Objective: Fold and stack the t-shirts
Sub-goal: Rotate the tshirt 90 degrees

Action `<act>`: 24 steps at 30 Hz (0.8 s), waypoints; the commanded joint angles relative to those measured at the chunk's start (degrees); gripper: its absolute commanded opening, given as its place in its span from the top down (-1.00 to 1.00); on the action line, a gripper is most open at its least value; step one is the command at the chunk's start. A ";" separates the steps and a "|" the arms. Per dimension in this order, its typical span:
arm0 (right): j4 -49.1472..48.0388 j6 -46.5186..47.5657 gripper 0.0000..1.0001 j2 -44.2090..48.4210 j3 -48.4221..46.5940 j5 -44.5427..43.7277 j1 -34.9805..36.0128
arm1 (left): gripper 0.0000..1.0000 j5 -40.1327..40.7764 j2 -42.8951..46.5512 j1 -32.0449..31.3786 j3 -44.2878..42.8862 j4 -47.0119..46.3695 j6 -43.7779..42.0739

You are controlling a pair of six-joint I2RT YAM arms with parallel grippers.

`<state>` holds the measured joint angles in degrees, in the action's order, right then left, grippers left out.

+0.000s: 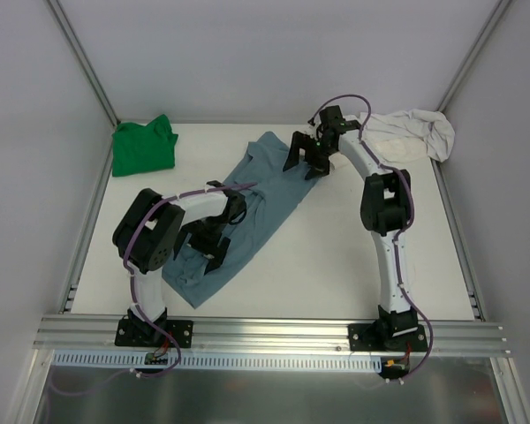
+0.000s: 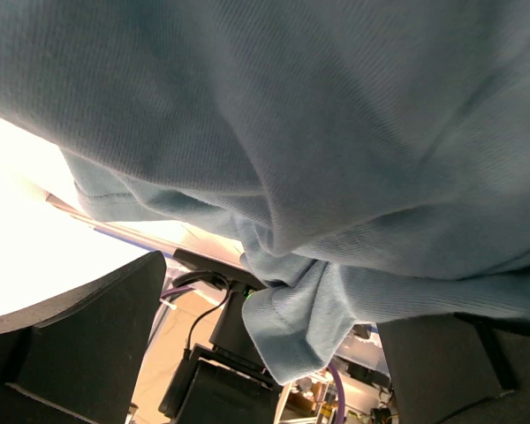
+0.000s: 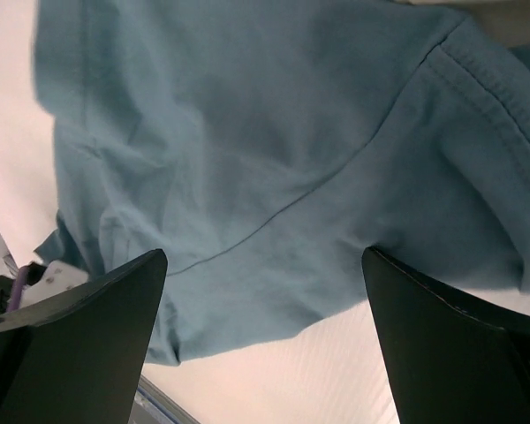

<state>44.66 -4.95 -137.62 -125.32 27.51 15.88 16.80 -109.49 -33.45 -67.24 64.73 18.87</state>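
The slate-blue t-shirt (image 1: 247, 208) lies crumpled in a diagonal strip across the middle of the table. My left gripper (image 1: 210, 252) hovers over its near end, jaws wide open. In the left wrist view blue cloth (image 2: 318, 132) fills the upper part of the frame, and a fold of it (image 2: 300, 327) hangs between the open fingers (image 2: 79, 344). My right gripper (image 1: 303, 163) stands open over the shirt's far right edge. There the shirt's hem and a seam (image 3: 274, 177) lie between its fingers (image 3: 459, 353). The green t-shirt (image 1: 144, 147) sits bunched at the back left, and the cream t-shirt (image 1: 409, 132) at the back right.
The white table (image 1: 353, 256) is closed in by grey walls on three sides. Metal rails run along its left and right edges, and an aluminium rail (image 1: 274, 334) at the near edge carries both arm bases.
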 commanded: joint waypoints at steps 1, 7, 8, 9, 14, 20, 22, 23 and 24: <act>-0.54 -1.46 -0.99 -3.00 -2.74 0.62 0.64 | -0.97 -1.59 -0.19 -0.47 -2.01 -0.13 -0.15; -0.11 -1.99 -0.99 -6.08 -3.53 -0.70 1.35 | -0.97 -1.42 -0.37 -0.47 -3.68 0.57 -0.59; 0.16 -2.08 -0.99 -6.43 -3.88 -1.57 1.52 | -0.97 -1.42 -0.37 -0.56 -3.95 0.75 -0.68; 1.12 -1.99 -0.99 -7.13 -4.32 -2.10 1.70 | -0.97 -1.42 -0.37 -0.47 -4.12 0.84 -0.68; 4.38 -1.29 -0.99 -9.94 -10.82 -5.18 2.14 | -0.97 -3.17 0.33 -0.56 -4.30 1.28 -0.77; 4.29 -2.78 -0.99 -12.75 -15.83 -4.92 2.14 | -0.97 -7.22 0.68 -0.56 -1.41 -0.21 -0.42; 3.50 -3.48 -0.99 -12.85 -15.75 -4.57 2.14 | -0.97 -7.13 0.60 -0.65 1.04 -1.53 -0.50; 3.41 -3.66 -0.99 -13.02 -15.83 -4.39 2.05 | -0.97 -7.39 0.51 -0.65 1.76 -2.58 -0.50; 3.15 -3.75 -0.99 -12.94 -15.84 -4.30 2.05 | -0.97 -7.83 0.25 -0.65 2.37 -3.29 -0.50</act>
<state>48.25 -7.77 -148.68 -139.39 24.47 17.74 10.83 -109.51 -33.43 -67.29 62.78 18.61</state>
